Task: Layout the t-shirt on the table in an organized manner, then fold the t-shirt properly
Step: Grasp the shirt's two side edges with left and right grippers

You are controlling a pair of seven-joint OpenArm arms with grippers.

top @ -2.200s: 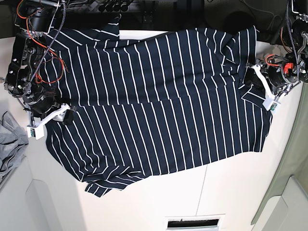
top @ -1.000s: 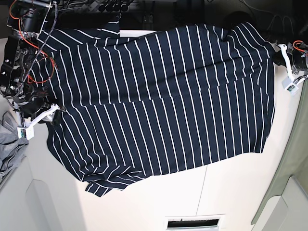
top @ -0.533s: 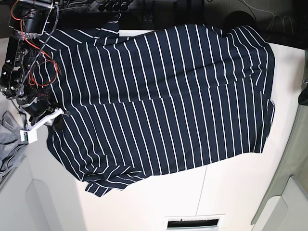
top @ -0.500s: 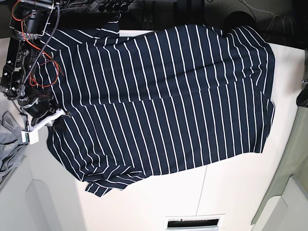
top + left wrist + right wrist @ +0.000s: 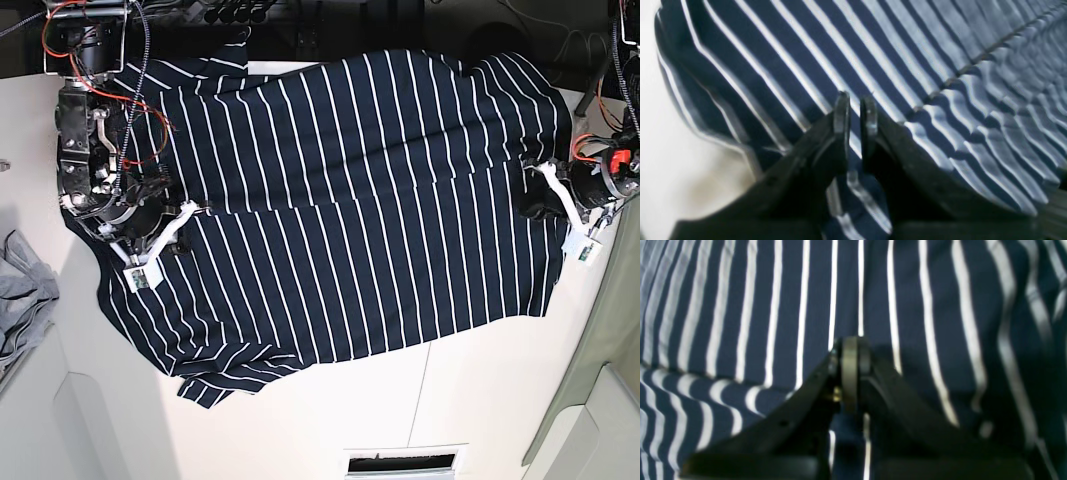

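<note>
Base view, t-shirt (image 5: 350, 200) spread (flat) beneath both end effectors

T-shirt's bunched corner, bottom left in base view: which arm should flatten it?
Probably the right. Its end effector sits over the t-shirt on the same side as the bunched corner; the left end effector is at the opposite edge.

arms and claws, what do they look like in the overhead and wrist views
Overhead, both arms are black machinery with exposed red and orange wires. The right claw and left claw each carry a white bracket ending in a small tag with green marks. In the wrist views the left claw and right claw show matte black tapered fingers with rounded tips; the right has a small brass fitting.
</note>
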